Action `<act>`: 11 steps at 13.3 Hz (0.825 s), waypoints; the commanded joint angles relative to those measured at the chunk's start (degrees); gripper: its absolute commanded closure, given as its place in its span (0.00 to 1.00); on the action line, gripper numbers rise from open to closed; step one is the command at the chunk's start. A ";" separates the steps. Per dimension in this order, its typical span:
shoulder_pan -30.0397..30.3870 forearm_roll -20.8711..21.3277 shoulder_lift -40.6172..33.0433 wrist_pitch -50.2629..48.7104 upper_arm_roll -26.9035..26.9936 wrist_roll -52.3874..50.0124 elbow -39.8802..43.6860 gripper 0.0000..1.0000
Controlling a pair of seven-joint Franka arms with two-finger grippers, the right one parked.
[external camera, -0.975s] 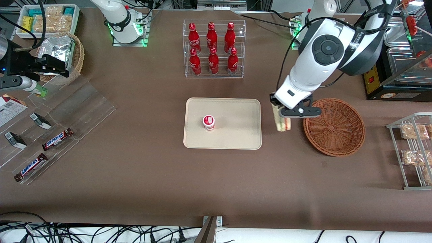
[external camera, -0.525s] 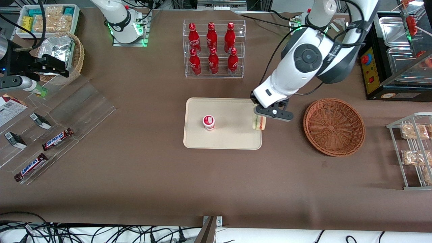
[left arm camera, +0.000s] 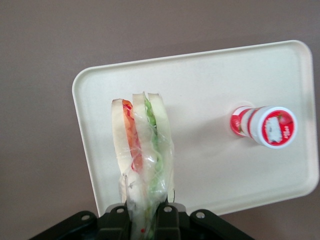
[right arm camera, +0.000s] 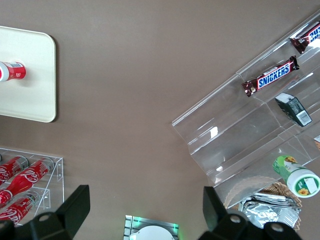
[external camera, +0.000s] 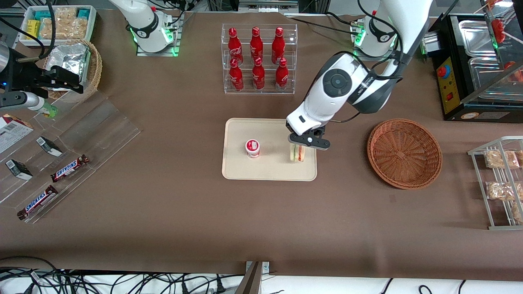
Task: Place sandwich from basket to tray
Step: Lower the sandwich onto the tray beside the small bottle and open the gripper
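Note:
The sandwich (external camera: 297, 153), a plastic-wrapped white-bread wedge with red and green layers (left arm camera: 142, 150), hangs point down in my gripper (external camera: 301, 143), which is shut on it. It hovers over the cream tray (external camera: 269, 171) near the tray's edge toward the working arm's end; I cannot tell whether it touches the tray. In the left wrist view my gripper (left arm camera: 145, 212) pinches the wedge's wide end above the tray (left arm camera: 210, 80). The reddish-brown wicker basket (external camera: 404, 153) stands with nothing in it, beside the tray toward the working arm's end.
A small red-and-white cup (external camera: 252, 148) stands on the tray, close to the sandwich. A clear rack of red bottles (external camera: 257, 59) is farther from the front camera than the tray. A wire rack of snack packs (external camera: 500, 183) lies beside the basket.
My gripper has carried the sandwich from beside the basket, across the tray's edge, to above the tray, and has come lower.

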 commanded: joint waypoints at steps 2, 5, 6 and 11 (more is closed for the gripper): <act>-1.99 9.66 4.13 3.14 0.08 -8.98 0.23 1.00; -3.13 15.02 7.21 5.26 0.17 -13.56 0.32 1.00; -3.22 16.43 7.91 5.26 0.08 -14.79 0.32 1.00; -3.40 17.50 9.50 5.26 0.08 -15.51 0.50 0.98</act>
